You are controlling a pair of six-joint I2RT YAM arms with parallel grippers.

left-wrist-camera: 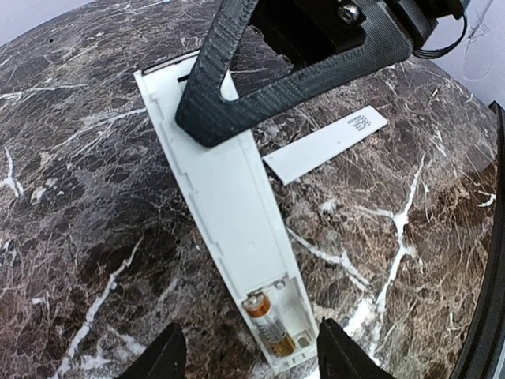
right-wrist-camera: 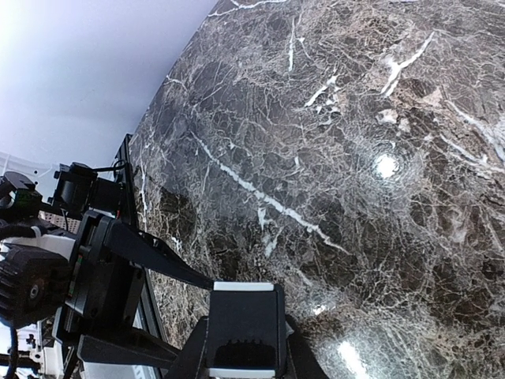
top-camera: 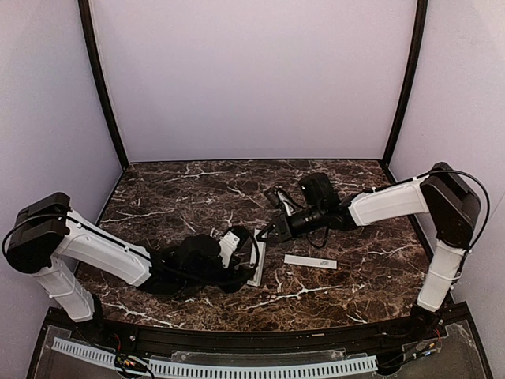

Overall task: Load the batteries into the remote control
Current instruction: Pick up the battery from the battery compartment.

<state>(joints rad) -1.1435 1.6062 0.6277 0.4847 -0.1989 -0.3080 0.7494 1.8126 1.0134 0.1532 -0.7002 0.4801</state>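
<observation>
Remote control (left-wrist-camera: 229, 213) flat on tabletop (left-wrist-camera: 87, 197), back up, bay uncovered at the end under the left wrist. One battery (left-wrist-camera: 268, 325) seated along one side of the bay; slot beside it bare white, second cell nowhere in view.

Left jaws wide, fingertips (left-wrist-camera: 162, 359) straddling the bay end, gripping nothing. Right jaws pinched narrow on the far, dark end of the remote, pinning it down.

Likely next: fetch the second cell, bring it in along the bay's length, tip one end against the contact, then press flat. No dropping from above onto the bay wall. Keep the right pinch firm against skidding.

Cover strip (left-wrist-camera: 323, 146) just beside the remote, apart from it; avoid sweeping it. Open marble on the other side, the better approach. Near edge of tabletop close behind the left arm, so retreat short.
</observation>
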